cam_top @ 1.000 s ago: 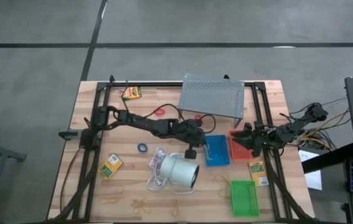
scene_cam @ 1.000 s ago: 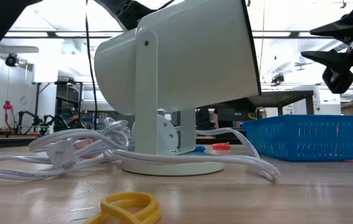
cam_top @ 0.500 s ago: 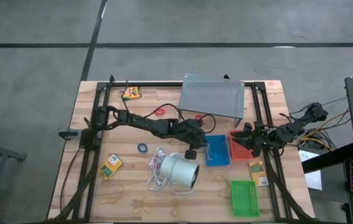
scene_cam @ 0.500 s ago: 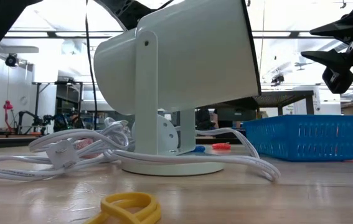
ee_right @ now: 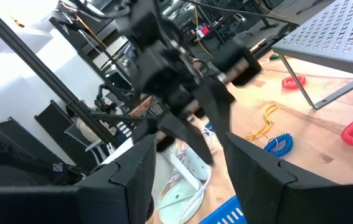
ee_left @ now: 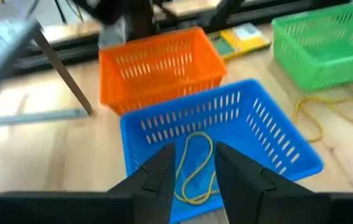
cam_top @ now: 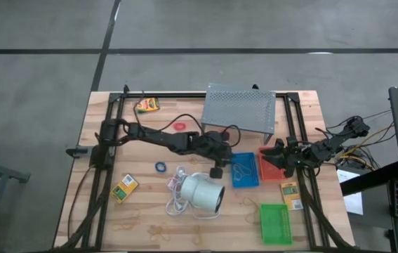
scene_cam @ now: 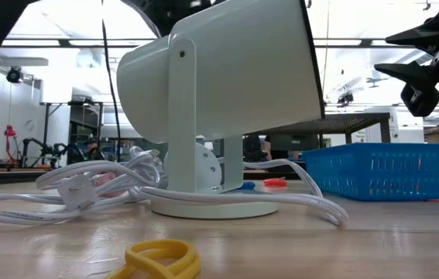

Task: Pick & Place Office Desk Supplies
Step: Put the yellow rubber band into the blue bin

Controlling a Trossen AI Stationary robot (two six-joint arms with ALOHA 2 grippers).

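My left gripper point(cam_top: 215, 171) point(ee_left: 195, 149) is open and empty. It hovers at the left edge of the blue tray point(cam_top: 245, 169) point(ee_left: 164, 124). A tan rubber band point(ee_left: 184, 171) lies on that tray's floor. My right gripper point(cam_top: 277, 156) point(scene_cam: 414, 58) is open and empty, raised over the red tray point(cam_top: 272, 164) point(ee_left: 157, 68). The green tray point(cam_top: 276, 223) sits near the front right. Yellow printed boxes point(cam_top: 124, 187) point(cam_top: 148, 105) point(cam_top: 290, 195), a blue loop point(cam_top: 161, 167), a red loop point(cam_top: 180, 126) and more tan bands point(cam_top: 251, 204) point(scene_cam: 161, 256) lie flat on the table.
A big white cylinder point(cam_top: 202, 192) point(scene_cam: 219, 77) with its coiled white cord point(cam_top: 178, 190) stands just near-left of the blue tray. The grey perforated stand point(cam_top: 239, 109) sits at the far edge. Black frame rails point(cam_top: 107, 169) point(cam_top: 300, 169) run along both sides of the table.
My left arm has risen a little, while its gripper stays by the blue tray's left edge.
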